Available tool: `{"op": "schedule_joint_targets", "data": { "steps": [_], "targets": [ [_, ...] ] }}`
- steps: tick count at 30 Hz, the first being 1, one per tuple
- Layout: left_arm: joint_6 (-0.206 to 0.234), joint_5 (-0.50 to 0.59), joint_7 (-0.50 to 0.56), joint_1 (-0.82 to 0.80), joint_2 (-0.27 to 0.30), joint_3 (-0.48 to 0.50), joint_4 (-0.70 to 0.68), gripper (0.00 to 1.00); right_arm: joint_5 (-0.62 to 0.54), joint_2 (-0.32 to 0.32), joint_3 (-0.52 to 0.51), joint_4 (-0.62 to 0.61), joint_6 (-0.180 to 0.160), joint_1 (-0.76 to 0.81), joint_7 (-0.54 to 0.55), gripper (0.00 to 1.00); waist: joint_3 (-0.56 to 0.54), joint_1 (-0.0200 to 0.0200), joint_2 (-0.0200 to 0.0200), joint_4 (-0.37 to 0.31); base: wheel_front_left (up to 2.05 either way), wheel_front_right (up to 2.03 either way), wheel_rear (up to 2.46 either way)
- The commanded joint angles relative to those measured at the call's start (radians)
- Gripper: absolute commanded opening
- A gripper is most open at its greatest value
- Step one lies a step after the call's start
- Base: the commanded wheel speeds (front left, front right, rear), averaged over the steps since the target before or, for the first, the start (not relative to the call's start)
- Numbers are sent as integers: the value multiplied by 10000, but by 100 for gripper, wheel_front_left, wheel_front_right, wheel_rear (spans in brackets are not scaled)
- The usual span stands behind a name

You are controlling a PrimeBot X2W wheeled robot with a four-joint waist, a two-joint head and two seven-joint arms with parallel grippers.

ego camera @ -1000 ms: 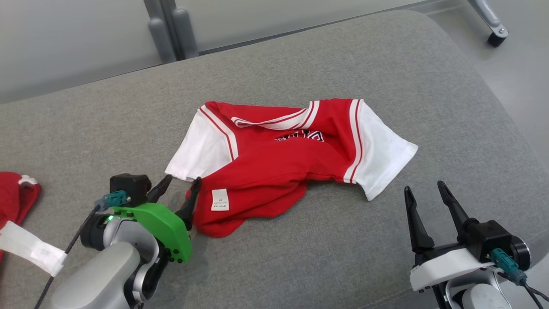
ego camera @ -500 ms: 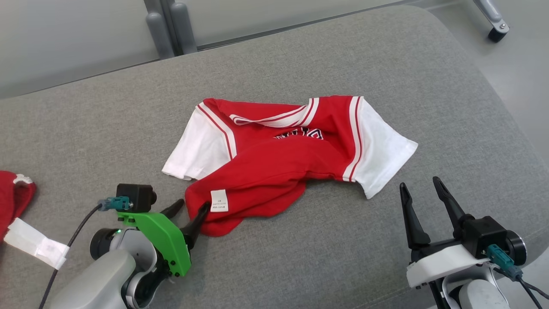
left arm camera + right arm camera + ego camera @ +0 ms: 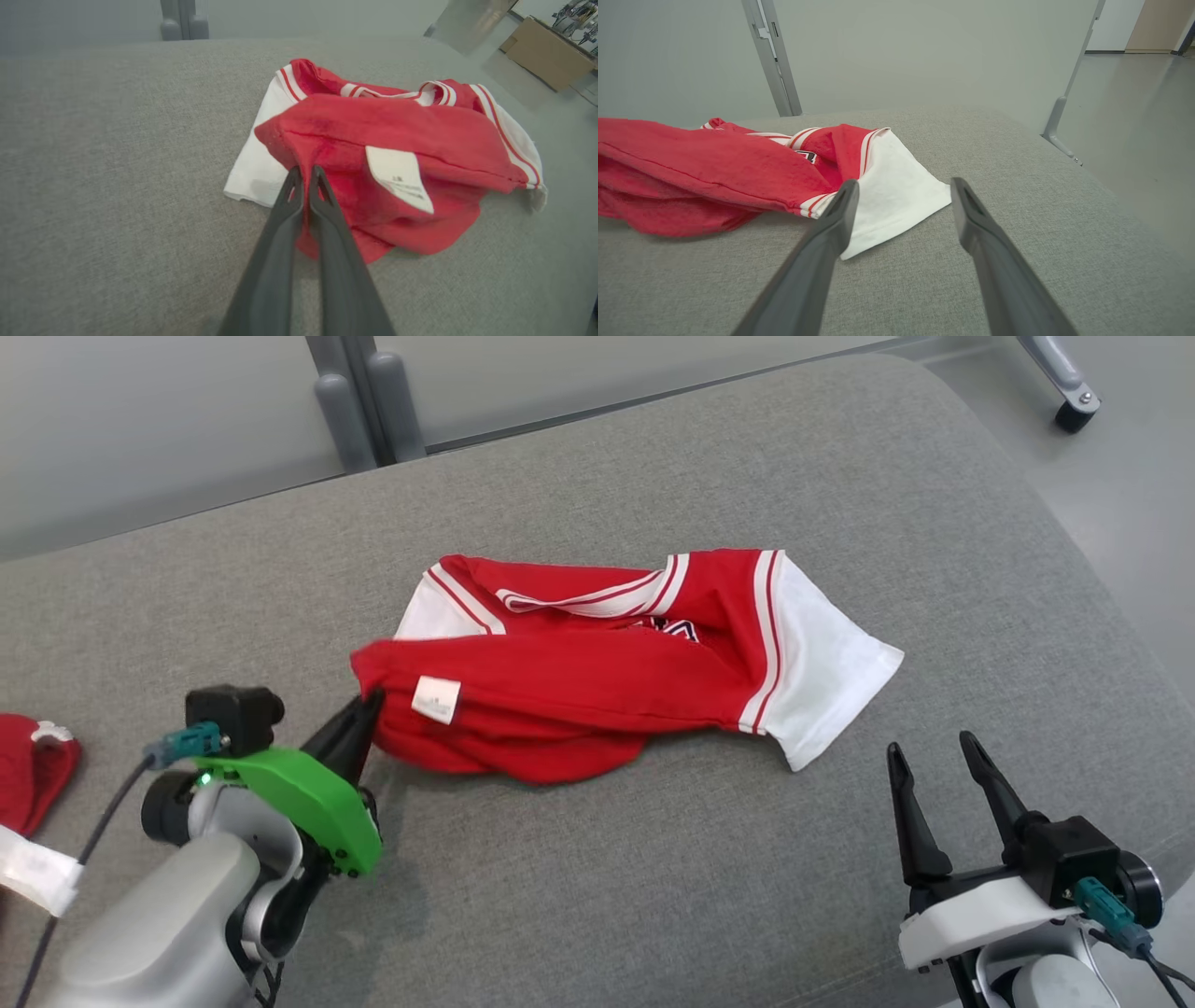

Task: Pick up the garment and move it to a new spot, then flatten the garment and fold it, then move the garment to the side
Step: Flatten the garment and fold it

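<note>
- Garment (image 3: 579,681): soft matt cloth, slightly fuzzy, with a smooth white label (image 3: 436,699).
- Padded surface (image 3: 653,877): grey woven cloth, coarse and matt.
- Left gripper (image 3: 366,702): matt dark plastic fingers (image 3: 344,739), glossy green plastic cover (image 3: 299,793).
- Floor (image 3: 1120,476), upper right of the frame: smooth, faint sheen.

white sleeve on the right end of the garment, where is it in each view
Head view: white sleeve right of centre, at the garment's right end.
Left wrist view: thin strip at the far right, past the red folds.
Right wrist view: centre, spread on the cushion.
Shared landmark: grey posts behind the cushion, top left in each.
</note>
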Motion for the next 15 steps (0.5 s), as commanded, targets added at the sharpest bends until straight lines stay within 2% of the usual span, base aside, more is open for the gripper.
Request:
{"op": "schedule_joint_targets", "data": {
  "steps": [1,5,8,9,12,15],
  "targets": [
    [190,227,-172,-186,252,129,-358,0,8,-17,-39,-24,-12,137,-35,100,-73,0,0,120,0,0,0],
    [818,771,-653,-213,900,352,-2041,0,-60,-17,-138,16,-12,249,-35,100,-212,0,0,336,0,0,0],
    [1390,1244,-1002,425,1401,369,-3406,0,-62,-18,-168,10,-12,337,-34,100,-284,0,0,446,0,0,0],
    [1390,1244,-1002,425,1401,369,-3406,0,-62,-18,-168,10,-12,337,-34,100,-284,0,0,446,0,0,0],
    [1988,1685,-1320,1373,1613,537,-4403,0,5,-17,-210,3,-12,475,-34,100,-304,0,0,644,0,0,0],
    [2424,2422,-1449,2580,1385,1062,-4788,0,-47,-17,-252,44,-12,556,-34,100,-253,0,0,874,0,0,0]
  ]
}}
